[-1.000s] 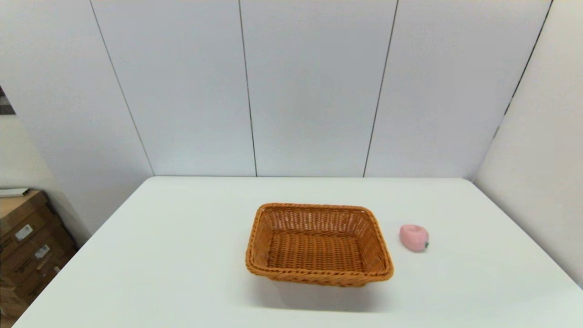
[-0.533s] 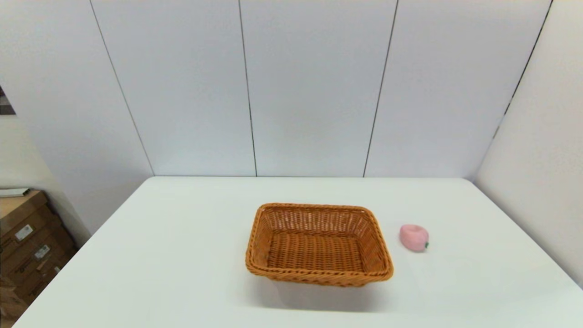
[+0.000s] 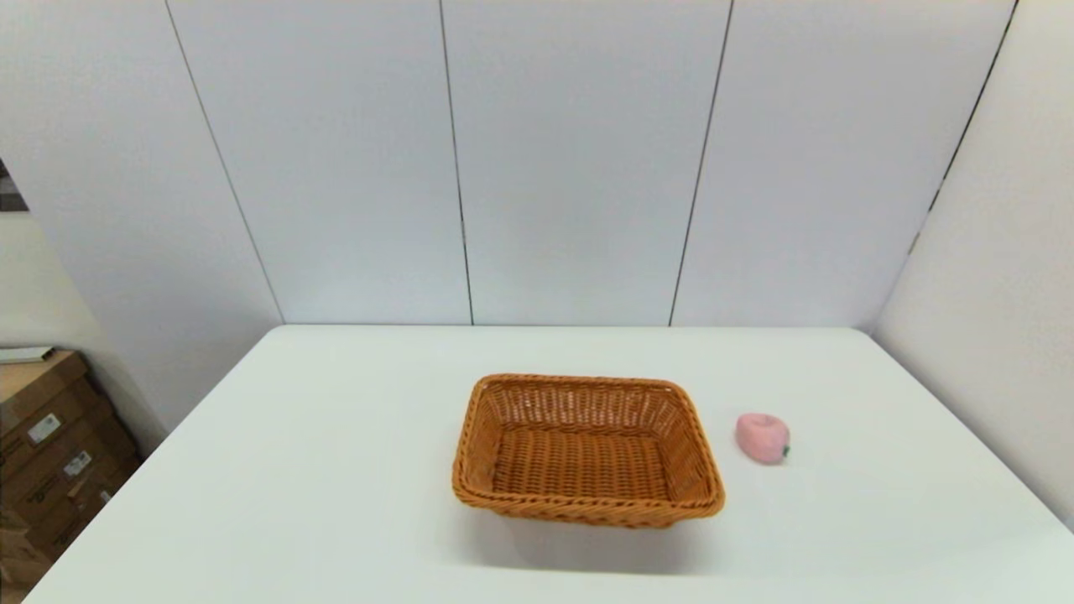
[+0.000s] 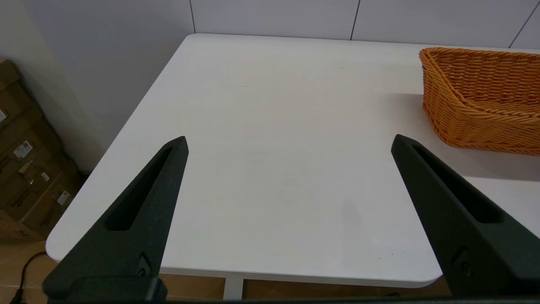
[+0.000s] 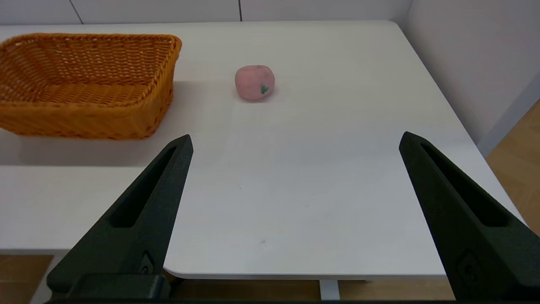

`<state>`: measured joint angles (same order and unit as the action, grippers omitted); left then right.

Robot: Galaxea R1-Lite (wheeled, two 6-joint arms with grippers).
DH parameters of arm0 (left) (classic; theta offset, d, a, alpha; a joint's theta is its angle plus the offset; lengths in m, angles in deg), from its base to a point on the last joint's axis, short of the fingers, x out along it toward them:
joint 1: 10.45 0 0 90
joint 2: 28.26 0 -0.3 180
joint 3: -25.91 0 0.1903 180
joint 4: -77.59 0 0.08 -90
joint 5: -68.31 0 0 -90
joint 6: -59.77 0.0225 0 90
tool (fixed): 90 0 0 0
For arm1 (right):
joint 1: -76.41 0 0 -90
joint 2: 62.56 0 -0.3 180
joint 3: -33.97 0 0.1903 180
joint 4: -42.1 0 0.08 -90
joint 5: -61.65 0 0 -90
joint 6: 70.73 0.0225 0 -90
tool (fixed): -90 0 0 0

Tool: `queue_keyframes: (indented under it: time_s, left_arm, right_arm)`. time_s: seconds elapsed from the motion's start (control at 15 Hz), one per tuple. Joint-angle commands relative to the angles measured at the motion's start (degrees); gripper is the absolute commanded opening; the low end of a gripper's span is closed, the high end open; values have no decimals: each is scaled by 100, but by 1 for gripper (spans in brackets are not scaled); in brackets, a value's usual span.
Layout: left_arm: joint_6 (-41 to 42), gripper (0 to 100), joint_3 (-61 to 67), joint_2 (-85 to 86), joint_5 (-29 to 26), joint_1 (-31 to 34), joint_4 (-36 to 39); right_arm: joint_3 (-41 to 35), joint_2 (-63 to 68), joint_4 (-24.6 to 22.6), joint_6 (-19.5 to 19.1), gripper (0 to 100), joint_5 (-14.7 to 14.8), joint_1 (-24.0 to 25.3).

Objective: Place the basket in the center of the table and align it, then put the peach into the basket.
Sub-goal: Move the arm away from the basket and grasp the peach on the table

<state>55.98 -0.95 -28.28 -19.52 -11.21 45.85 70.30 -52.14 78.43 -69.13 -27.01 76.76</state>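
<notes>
currently the basket [image 3: 587, 453] sits mid-worktop [image 3: 336, 470], the peach [image 3: 763, 437] just beside its right; left gripper [image 4: 289, 143] and right gripper [image 5: 295, 141] hover wide apart, holding nothing, at the near edge.

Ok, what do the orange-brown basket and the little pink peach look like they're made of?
The rectangular orange-brown woven basket looks like wicker or rattan, possibly a plastic imitation: interlaced strands, a braided rim and gaps in the weave show. The small round pale pink peach looks like a soft matte toy, perhaps foam or rubber: no shine, and a green stem mark that seems painted on. Both rest on the smooth white matte table.
</notes>
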Motion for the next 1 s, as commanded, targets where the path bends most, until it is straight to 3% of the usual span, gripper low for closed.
queue_keyframes:
  time_s: [0.07, 0.27, 0.53, 0.8, 1.0]
  left_arm:
    - [-8, 100, -2, 11, 3, -2, -6]
    - [1, 100, -2, 11, 3, -2, -6]
    - [-8, 100, -2, 11, 3, -2, -6]
    - [-25, 100, -2, 11, 3, -2, -6]
    - [-25, 100, -2, 11, 3, -2, -6]
  right_arm:
    - [2588, 4039, 48, 165, 100, -2, 44]
    - [3678, 5735, 601, 245, 100, 15, 422]
    - [4451, 7686, 584, 763, 100, 112, 870]
    - [4917, 9137, 92, 1009, 100, 191, 1116]
    - [5286, 9849, 21, 1106, 100, 314, 1125]
